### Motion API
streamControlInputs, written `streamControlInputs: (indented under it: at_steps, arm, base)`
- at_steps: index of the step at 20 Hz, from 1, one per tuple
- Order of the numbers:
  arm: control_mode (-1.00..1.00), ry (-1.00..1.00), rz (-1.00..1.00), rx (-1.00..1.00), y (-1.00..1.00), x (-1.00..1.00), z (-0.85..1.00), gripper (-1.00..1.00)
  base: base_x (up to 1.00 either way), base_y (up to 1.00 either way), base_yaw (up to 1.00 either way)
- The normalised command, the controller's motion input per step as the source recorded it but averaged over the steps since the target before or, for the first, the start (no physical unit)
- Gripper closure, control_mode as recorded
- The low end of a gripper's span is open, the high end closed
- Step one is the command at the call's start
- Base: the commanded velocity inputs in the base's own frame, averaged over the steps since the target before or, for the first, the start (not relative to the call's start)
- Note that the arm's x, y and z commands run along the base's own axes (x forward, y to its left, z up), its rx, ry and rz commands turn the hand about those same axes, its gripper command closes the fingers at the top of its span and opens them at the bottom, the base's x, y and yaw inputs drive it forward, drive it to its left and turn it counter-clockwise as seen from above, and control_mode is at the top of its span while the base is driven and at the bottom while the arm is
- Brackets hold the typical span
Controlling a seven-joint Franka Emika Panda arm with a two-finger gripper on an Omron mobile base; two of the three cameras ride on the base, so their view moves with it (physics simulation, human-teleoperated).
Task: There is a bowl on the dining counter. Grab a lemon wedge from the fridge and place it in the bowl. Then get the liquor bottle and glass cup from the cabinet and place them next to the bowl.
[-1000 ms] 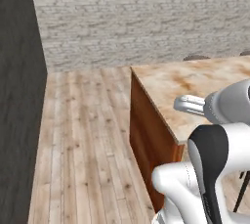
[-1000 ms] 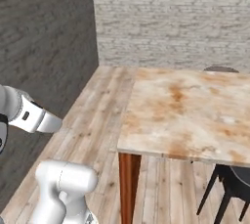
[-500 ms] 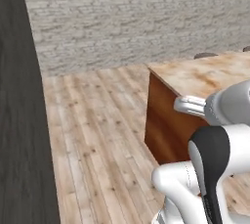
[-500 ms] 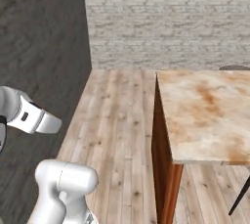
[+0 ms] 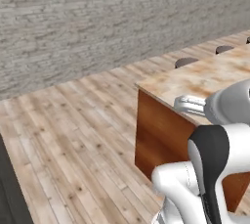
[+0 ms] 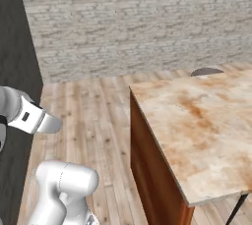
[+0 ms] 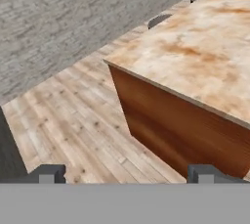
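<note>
My gripper (image 7: 127, 174) is open, its two dark fingertips (image 7: 49, 173) standing wide apart with nothing between them. It looks down on the near corner of the dining counter (image 7: 195, 47), a marbled beige top on a reddish wood body. That counter (image 5: 205, 78) lies ahead and to the right of my white arm (image 5: 219, 145). In the right base view the counter (image 6: 197, 121) takes up the right half, its visible top bare. The bowl, the lemon wedge, the fridge, the liquor bottle, the glass cup and the cabinet are out of view.
A grey brick wall (image 6: 138, 22) closes the far side beyond a plank floor (image 5: 73, 130). A dark wall (image 6: 15, 47) stands on the left. Round dark stool seats (image 5: 187, 62) (image 6: 206, 71) line the counter's far edge. A thin dark leg (image 6: 238, 207) shows by its near corner.
The whole picture has shifted, so the base has moved: the dark wall has slid toward the left edge and the brick wall looms larger. The gripper stays open.
</note>
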Motion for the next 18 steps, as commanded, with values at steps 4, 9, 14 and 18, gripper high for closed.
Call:
streamControlInputs:
  at_steps: [4, 9, 14, 18]
  arm:
    - [1.0, 0.0, 0.0, 0.0, 0.0, 0.0, 0.0, -1.0]
    - [1.0, 0.0, 0.0, 0.0, 0.0, 0.0, 0.0, -1.0]
    - [1.0, 0.0, 0.0, 0.0, 0.0, 0.0, 0.0, -1.0]
    - [1.0, 0.0, 0.0, 0.0, 0.0, 0.0, 0.0, -1.0]
  base:
    - [0.95, 0.71, -0.5]
    - [0.64, 0.99, -0.48]
    - [0.66, 1.0, -0.45]
    - [0.79, 1.0, -0.44]
